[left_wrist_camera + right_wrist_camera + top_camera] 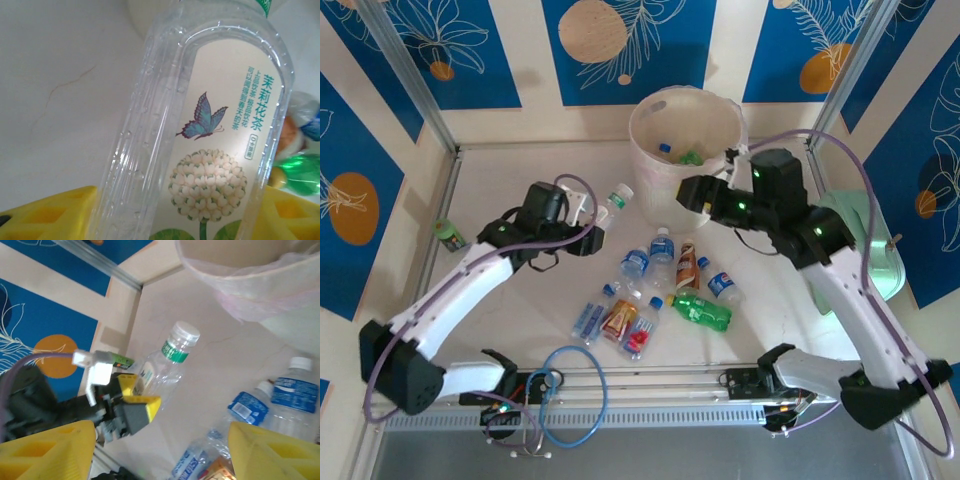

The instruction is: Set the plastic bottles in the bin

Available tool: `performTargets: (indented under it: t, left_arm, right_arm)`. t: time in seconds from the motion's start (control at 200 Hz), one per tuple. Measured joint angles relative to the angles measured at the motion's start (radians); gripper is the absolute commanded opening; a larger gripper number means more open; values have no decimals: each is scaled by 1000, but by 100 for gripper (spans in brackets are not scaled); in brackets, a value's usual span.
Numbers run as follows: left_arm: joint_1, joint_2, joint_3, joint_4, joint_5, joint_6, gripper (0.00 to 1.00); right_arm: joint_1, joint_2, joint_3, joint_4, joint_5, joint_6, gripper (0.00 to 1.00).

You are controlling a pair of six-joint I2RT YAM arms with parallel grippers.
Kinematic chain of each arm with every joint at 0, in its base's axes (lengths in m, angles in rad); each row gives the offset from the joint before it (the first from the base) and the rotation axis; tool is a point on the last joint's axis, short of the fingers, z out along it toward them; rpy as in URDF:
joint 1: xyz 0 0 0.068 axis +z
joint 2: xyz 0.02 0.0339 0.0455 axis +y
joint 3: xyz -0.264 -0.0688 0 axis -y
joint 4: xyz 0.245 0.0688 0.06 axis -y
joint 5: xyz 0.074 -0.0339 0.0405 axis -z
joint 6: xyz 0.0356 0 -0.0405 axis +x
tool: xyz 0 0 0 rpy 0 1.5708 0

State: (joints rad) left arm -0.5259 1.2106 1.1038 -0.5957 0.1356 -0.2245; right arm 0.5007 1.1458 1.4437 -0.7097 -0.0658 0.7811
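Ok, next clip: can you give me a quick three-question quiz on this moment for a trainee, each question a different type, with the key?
1. True or false: the right gripper is closed on a bottle.
2. What is printed on the label of the clear bottle between the left gripper's fingers? A) a butterfly and a flower B) a red logo C) nothing, it has no label
3. Fill in: the bin already holds a small bottle with a ___ cap.
Key: 1 false, its jaws stand open with nothing between them; 2 A; 3 blue.
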Motion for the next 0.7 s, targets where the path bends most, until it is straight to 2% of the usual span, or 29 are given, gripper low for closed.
performTargets:
  t: [0.305,0.7]
  left_arm:
    - [-9,-141,6,-42,147,-1,64]
    - [-9,-143,40,-32,254,-29,65]
  right_arm:
    - [10,192,55,98,-156,58,73]
    - [74,340,120,150,-187,77,70]
